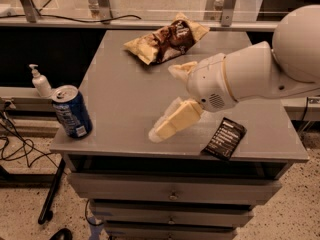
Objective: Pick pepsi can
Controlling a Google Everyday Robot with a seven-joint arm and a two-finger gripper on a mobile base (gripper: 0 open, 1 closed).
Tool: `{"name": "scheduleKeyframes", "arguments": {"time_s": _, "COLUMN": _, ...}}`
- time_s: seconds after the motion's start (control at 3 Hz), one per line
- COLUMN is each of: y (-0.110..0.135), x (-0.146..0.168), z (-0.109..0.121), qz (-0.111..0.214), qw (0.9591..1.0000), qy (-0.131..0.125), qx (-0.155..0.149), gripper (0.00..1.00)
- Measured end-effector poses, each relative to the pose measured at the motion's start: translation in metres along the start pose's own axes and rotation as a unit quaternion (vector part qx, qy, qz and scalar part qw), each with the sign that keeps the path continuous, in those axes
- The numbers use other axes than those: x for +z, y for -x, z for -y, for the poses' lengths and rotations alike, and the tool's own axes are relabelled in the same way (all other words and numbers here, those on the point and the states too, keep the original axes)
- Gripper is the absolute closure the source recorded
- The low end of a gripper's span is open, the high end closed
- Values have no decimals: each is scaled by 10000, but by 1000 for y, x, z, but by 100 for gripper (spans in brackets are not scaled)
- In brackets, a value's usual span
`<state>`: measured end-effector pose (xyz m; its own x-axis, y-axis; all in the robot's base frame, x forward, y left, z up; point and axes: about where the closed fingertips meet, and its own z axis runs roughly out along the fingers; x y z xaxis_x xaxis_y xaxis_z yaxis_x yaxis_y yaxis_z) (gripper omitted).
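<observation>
Camera view, sole entry.

Item 1: gripper (pixel 165 101) — centre of frame, above the table (pixel 120 94), fingers spread, holding nothing.

Item 2: pepsi can (pixel 72 111) — upright, left-centre of frame, at the table's front-left corner, right by the edge, well apart from gripper.

Risk, as we judge it: a finger nudging the can instead of straddling it could tip it or shove it off that corner.

Others: chip bag (pixel 167 39), upper centre; dark packet (pixel 225 138), lower right, at front edge; pump bottle (pixel 40 80), just behind the can, off the table. We see nothing btwn gripper and can.
</observation>
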<state>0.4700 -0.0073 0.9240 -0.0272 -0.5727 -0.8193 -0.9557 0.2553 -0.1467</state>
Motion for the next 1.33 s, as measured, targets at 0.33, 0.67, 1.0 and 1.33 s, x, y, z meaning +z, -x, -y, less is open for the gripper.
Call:
{"name": "scheduleKeyframes", "arguments": {"time_s": 0.33, "y": 8, "x": 48, "z": -10, "qz": 307, "qw": 9993, "qy": 145, "qx": -145, "gripper": 0}}
{"name": "scheduleKeyframes", "arguments": {"time_s": 0.67, "y": 18, "x": 102, "z": -28, "qz": 649, "qw": 9971, "qy": 360, "qx": -185, "gripper": 0}}
{"name": "scheduleKeyframes", "arguments": {"time_s": 1.0, "y": 39, "x": 148, "z": -43, "qz": 1057, "qw": 9927, "qy": 536, "qx": -230, "gripper": 0}}
{"name": "scheduleKeyframes", "arguments": {"time_s": 1.33, "y": 63, "x": 188, "z": -49, "qz": 1413, "qw": 9873, "qy": 668, "qx": -279, "gripper": 0}}
